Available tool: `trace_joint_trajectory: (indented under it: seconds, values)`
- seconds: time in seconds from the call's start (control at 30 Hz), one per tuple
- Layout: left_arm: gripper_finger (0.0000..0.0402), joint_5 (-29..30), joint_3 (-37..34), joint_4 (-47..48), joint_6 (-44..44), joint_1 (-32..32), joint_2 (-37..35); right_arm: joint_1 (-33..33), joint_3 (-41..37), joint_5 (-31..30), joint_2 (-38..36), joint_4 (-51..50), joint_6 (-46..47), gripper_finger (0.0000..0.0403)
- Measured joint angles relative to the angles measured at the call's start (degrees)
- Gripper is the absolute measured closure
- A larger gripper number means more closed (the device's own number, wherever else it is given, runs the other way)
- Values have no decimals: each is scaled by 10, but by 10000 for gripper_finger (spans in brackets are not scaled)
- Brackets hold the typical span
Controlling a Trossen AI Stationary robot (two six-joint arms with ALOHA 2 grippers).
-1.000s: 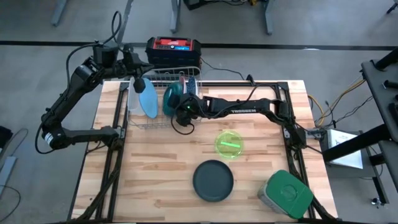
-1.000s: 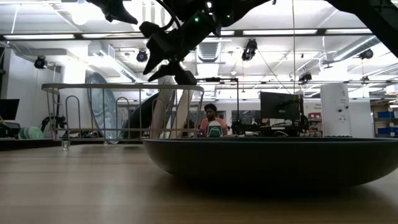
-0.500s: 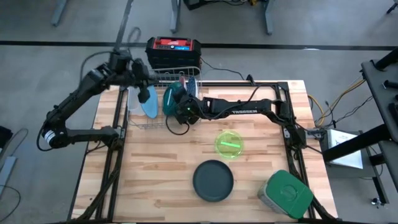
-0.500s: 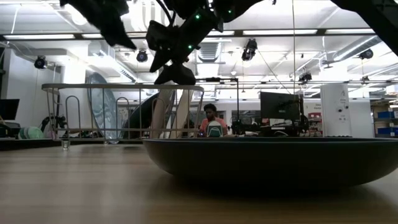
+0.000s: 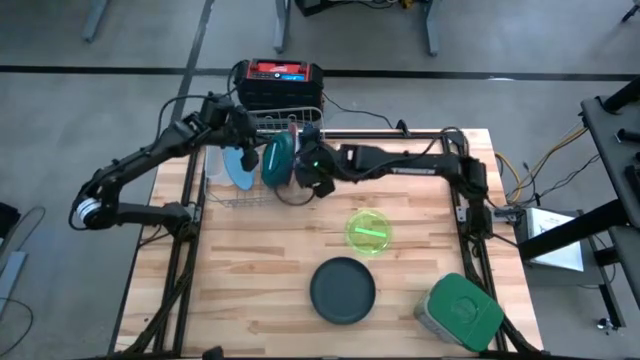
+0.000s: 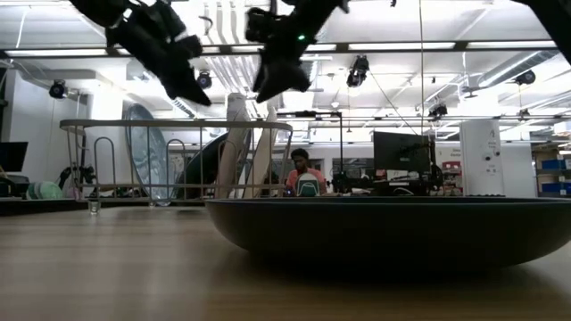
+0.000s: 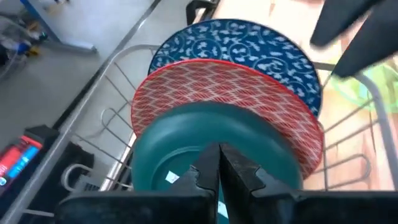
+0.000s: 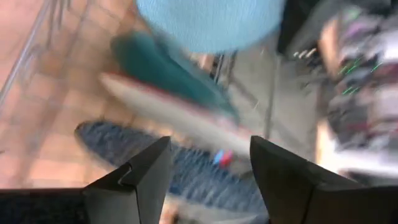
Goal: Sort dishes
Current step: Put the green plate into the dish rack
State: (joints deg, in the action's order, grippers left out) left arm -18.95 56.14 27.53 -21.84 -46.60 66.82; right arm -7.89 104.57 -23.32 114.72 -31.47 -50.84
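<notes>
A wire rack at the table's far left holds dishes on edge: a light blue plate, a teal dish, a red patterned plate and a blue patterned plate. My left gripper is shut and hovers over the teal dish's rim, above the rack. My right gripper is open and empty, above the rack's right end. A lime green bowl and a dark grey-teal plate lie flat on the table.
A square grey container with a green lid sits at the near right corner. A red and black box stands behind the rack, off the table's far edge. Bare wood lies near left. A person sits in the room beyond.
My left gripper has swung from beyond the rack's far left corner toward the table's right and come down over the teal dish. My right gripper has risen and drawn a little toward the far edge, above the rack's right end. The dishes have kept still.
</notes>
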Motion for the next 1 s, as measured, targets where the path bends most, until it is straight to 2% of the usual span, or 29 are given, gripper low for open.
trace_joint_trajectory:
  seconds: [0.17, 0.27, 0.43, 0.6, 0.73, 1.0]
  values:
    - [401, -32, 1, 40, -13, 23, 42, -36, 0, 95, -40, -98, 125, 206]
    - [401, -18, 1, 79, -34, 49, 53, -54, 0, 117, -52, -142, 171, 211]
    - [401, 56, 1, 85, 5, 113, 55, -67, -2, 117, -55, -168, 199, 218]
    - [401, 177, 1, 85, 75, 173, 55, -68, -16, 112, -56, -168, 194, 220]
    - [389, 194, 1, 84, 137, 188, 55, -68, -29, 86, -56, -172, 194, 220]
    - [318, 215, 0, 83, 231, 215, 73, -76, -49, 67, -62, -222, 232, 220]
